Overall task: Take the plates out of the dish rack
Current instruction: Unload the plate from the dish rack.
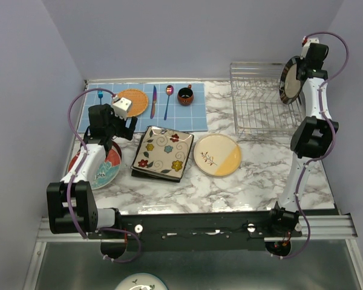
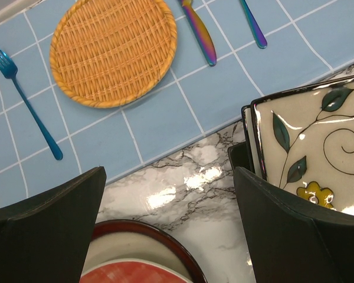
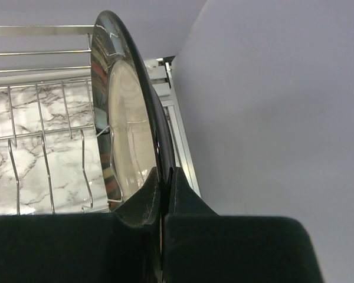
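Observation:
My right gripper (image 1: 300, 71) is shut on the rim of a stripe-rimmed plate (image 1: 288, 80) and holds it on edge in the right end of the silver wire dish rack (image 1: 263, 101). In the right wrist view the plate (image 3: 125, 118) stands edge-on between my fingers (image 3: 147, 194), among the rack's prongs (image 3: 47, 159). My left gripper (image 1: 113, 125) is open and empty above the table. Below it lies a red-rimmed plate (image 2: 135, 253) stacked at the left (image 1: 106, 169). A flowered square plate (image 1: 163, 151) tops a stack at centre. A cream round plate (image 1: 217, 154) lies beside it.
A blue tiled mat (image 1: 142, 109) at the back holds an orange woven mat (image 1: 133, 102), a fork (image 2: 26, 100), a knife (image 1: 153, 101), a spoon (image 1: 168, 99) and a small dark-red cup (image 1: 185, 95). Walls close in on both sides. Another plate (image 1: 139, 282) sits below the table's front edge.

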Motion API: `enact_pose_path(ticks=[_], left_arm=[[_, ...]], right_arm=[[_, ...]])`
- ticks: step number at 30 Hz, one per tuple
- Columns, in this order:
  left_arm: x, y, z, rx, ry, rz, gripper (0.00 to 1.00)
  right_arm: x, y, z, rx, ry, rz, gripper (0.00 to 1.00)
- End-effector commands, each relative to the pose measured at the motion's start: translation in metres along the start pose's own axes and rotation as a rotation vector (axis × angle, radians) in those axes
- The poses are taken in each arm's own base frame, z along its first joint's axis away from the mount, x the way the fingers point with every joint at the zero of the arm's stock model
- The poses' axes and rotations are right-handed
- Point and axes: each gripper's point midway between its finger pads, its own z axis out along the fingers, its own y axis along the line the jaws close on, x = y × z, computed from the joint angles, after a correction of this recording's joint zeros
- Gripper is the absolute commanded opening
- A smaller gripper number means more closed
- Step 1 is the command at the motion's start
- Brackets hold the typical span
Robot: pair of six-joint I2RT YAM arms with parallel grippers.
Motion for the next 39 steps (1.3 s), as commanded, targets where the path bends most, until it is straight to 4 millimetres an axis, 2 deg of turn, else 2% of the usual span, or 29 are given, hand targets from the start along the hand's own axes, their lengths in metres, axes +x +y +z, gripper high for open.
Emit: enact_pose_path(ticks=[1, 6, 13, 20, 24, 29, 30, 32, 33, 34, 37, 39], left_arm=[[0.002, -0.007, 0.0, 0.029, 0.007, -0.002, 0.99], [0.004, -0.006, 0.002, 0.026, 0.013, -0.005, 0.99], [0.009, -0.007, 0.002, 0.026, 0.025, -0.008, 0.99], [0.008, -0.008, 0.0, 0.026, 0.022, -0.005, 0.99], [0.01, -0.01, 0.0, 0.034, 0.022, -0.013, 0.99], [0.012, -0.01, 0.003, 0.04, 0.028, -0.014, 0.99], [0.012, -0.011, 0.004, 0.042, 0.026, -0.013, 0.99], [0.013, -0.01, 0.005, 0.045, 0.029, -0.015, 0.99], [0.012, -0.011, 0.006, 0.048, 0.028, -0.016, 0.99], [0.013, -0.01, 0.006, 0.047, 0.028, -0.019, 0.99], [0.012, -0.011, 0.008, 0.055, 0.024, -0.021, 0.99], [0.014, -0.012, 0.009, 0.059, 0.032, -0.022, 0.99]], right_arm=[[-0.043, -0.005, -0.031, -0.054, -0.093, 0.046, 0.01], [-0.071, -0.014, -0.06, -0.059, -0.148, 0.05, 0.01], [-0.096, -0.023, -0.091, -0.061, -0.205, 0.058, 0.01], [-0.092, -0.024, -0.094, -0.056, -0.197, 0.05, 0.01], [-0.094, -0.015, -0.098, -0.094, -0.198, 0.072, 0.01], [-0.095, -0.015, -0.101, -0.081, -0.205, 0.075, 0.01], [-0.091, -0.013, -0.1, -0.086, -0.195, 0.083, 0.01], [-0.094, -0.013, -0.109, -0.092, -0.209, 0.099, 0.01], [-0.082, -0.007, -0.106, -0.106, -0.182, 0.114, 0.01], [-0.087, -0.008, -0.116, -0.108, -0.198, 0.125, 0.01], [-0.079, 0.002, -0.118, -0.126, -0.189, 0.131, 0.01], [-0.081, 0.003, -0.123, -0.114, -0.197, 0.118, 0.01]])
